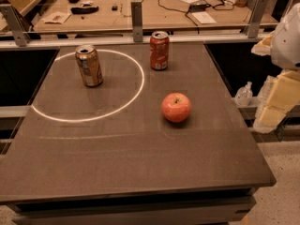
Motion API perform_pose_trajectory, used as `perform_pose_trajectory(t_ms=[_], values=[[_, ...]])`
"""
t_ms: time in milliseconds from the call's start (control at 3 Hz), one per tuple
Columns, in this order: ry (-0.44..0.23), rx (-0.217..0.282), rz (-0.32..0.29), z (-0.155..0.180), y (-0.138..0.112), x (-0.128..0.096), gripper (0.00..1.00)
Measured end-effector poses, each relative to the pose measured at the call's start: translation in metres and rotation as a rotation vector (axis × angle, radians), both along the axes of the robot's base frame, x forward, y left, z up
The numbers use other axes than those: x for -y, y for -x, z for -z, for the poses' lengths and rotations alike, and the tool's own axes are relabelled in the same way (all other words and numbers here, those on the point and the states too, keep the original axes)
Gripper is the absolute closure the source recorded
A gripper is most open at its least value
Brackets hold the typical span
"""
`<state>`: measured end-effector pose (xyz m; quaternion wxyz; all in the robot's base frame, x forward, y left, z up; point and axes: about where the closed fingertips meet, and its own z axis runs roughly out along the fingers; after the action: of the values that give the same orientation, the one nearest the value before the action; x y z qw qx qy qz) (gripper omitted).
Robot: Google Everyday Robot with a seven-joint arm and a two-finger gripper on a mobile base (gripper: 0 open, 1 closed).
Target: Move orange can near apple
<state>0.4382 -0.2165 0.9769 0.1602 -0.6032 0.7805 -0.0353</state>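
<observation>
The orange can [88,65] stands upright at the back left of the dark table [117,158], inside a white ring of light. The apple [176,107] sits right of the table's middle, stem dimple up. The can is about a third of the table's width to the left of the apple and farther back. My gripper [274,108] hangs off the table's right side, level with the apple, under the white arm [288,36]. It holds nothing and touches neither object.
A red can [159,50] with white markings stands upright at the back centre, behind the apple. A metal rail with posts [136,20] runs along the table's far edge. A small clear bottle [243,95] sits beside the right edge. A cluttered desk lies behind.
</observation>
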Motion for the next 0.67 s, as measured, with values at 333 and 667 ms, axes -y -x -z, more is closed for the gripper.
perform_pose_trajectory(t_ms=[333,667], values=[[0.0,0.0,0.0,0.0,0.0,0.0,0.0],[-0.076,-0.013,-0.013,0.0022,-0.0035,-0.0006,0.0]])
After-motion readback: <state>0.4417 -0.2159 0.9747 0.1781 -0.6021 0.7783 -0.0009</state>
